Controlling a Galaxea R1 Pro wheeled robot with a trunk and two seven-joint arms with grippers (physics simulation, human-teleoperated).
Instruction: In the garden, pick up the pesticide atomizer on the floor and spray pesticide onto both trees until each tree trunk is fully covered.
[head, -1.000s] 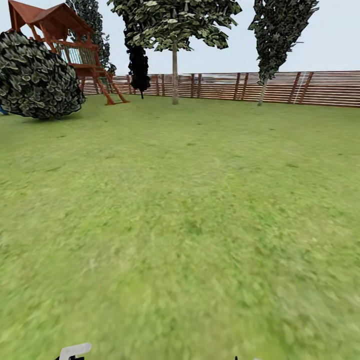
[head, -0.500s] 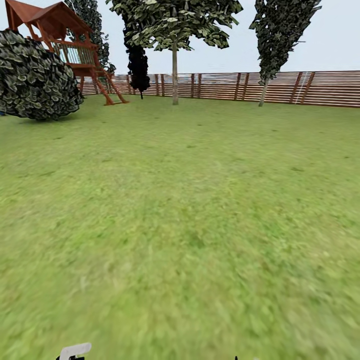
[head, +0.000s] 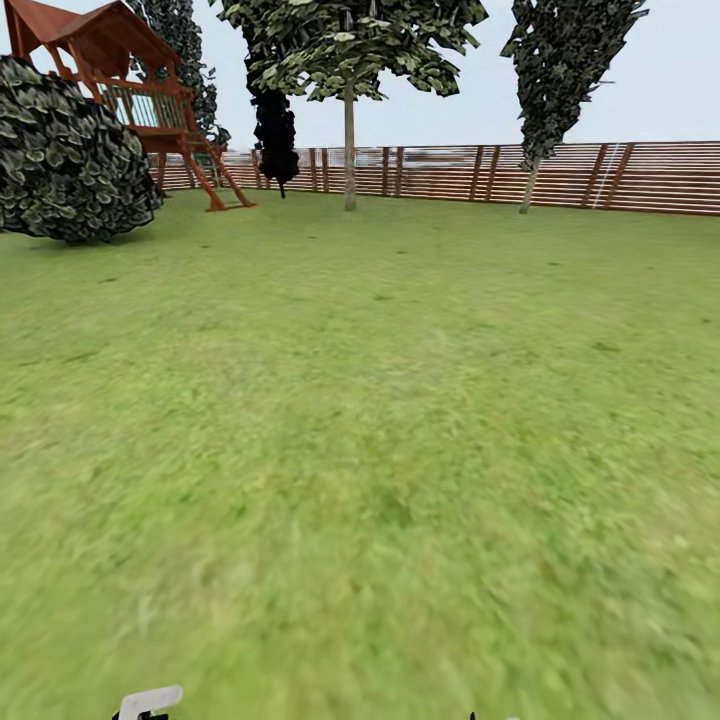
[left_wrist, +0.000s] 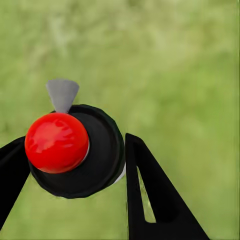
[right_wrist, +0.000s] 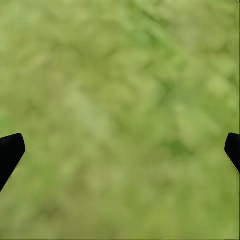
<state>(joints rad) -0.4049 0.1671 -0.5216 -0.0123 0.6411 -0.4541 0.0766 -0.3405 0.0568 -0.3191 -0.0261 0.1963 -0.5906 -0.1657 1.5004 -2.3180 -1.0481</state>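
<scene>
A fenced lawn is stretching away under a pale sky, with a slatted wooden fence closing the far side. Reading from the left in the head view: a round dark shrub is sitting at the edge, a red-roofed play tower is rising behind it, then a tree with a slim pale trunk is standing near the fence, and a second tree is leaning at the right. Both are well apart from the robot.

Over the last second the shrub and tower have been sliding leftward in the picture while the lawn has been shifting with them. That reads as the camera turning or rolling on, not the things moving.

In the left wrist view, the left gripper is clamping the atomizer, its black fingers pressing either side of the dark cap, red dot up and grey nozzle pointing ahead. The right gripper is hanging spread wide over bare grass, holding nothing.

So the pickup looks done; the drive toward the trunks is likely what is in hand, with spraying not yet begun.
</scene>
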